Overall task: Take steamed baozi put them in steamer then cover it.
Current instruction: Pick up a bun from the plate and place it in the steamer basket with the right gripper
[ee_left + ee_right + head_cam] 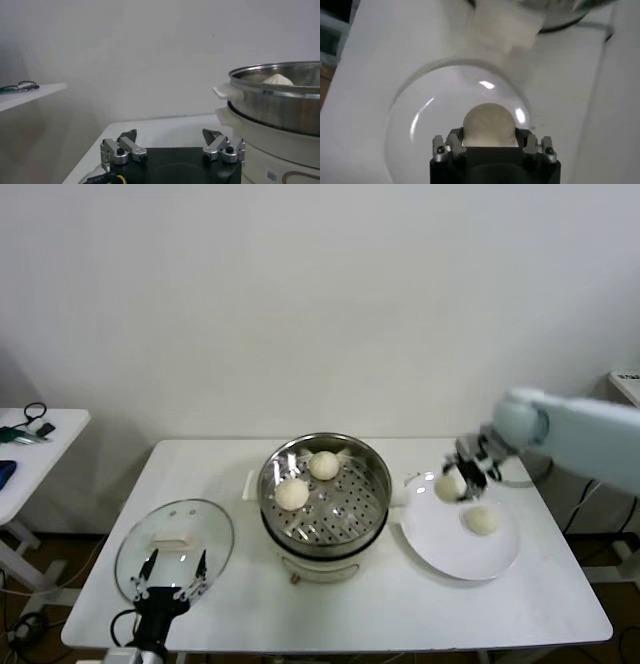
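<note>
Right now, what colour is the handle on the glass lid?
White. The cover shows its handle best in the head view.

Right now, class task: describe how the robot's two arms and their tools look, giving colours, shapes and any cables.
The right arm has a smooth, pale blue-white rounded casing that ends in a small black tool, the right gripper. The left gripper is another black tool, with silver-grey metal finger links, dark tips and round black screws. A yellow and a black cable run along its base.

A bare test room or lab: blank white wall (320,304), plain white table (230,604), scissors on a side table (40,434), no kitchen fittings.
</note>
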Controlling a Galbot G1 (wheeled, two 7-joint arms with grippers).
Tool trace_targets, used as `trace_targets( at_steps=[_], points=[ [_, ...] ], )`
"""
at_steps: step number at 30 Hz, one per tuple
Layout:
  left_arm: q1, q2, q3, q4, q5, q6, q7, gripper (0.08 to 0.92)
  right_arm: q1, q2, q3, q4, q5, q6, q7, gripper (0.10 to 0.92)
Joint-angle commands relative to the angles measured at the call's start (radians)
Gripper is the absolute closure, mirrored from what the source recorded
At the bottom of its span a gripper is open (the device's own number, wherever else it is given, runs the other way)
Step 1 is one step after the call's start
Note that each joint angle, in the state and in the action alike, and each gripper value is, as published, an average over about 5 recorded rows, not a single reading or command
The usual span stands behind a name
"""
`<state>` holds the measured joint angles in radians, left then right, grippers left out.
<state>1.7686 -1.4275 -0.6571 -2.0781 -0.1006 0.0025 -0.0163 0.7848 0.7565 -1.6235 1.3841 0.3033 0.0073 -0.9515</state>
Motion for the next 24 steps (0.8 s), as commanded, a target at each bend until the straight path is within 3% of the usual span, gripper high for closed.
trace_targets(
  at_steps=[1, 8, 24],
  points=[
    [0.001, 0.001, 0.0, 0.0, 0.003, 0.002, 0.001, 0.177, 0.398, 0.204, -0.068, 0.192, -0.028, 0.389, -0.05, 0.347],
    [0.005, 0.0, -0.006, -0.007, 0.0, 0.0, -0.001, 0.177, 0.237, 0.314, 0.018, 0.343, -0.133, 0.352, 0.012, 0.351],
    [0.017, -0.017, -0.012, -0.018, -0.001, 0.0, -0.003, 0.177, -0.059, 0.517, 0.029, 0.181, -0.282, 0.32, 0.057, 0.35]
  ],
)
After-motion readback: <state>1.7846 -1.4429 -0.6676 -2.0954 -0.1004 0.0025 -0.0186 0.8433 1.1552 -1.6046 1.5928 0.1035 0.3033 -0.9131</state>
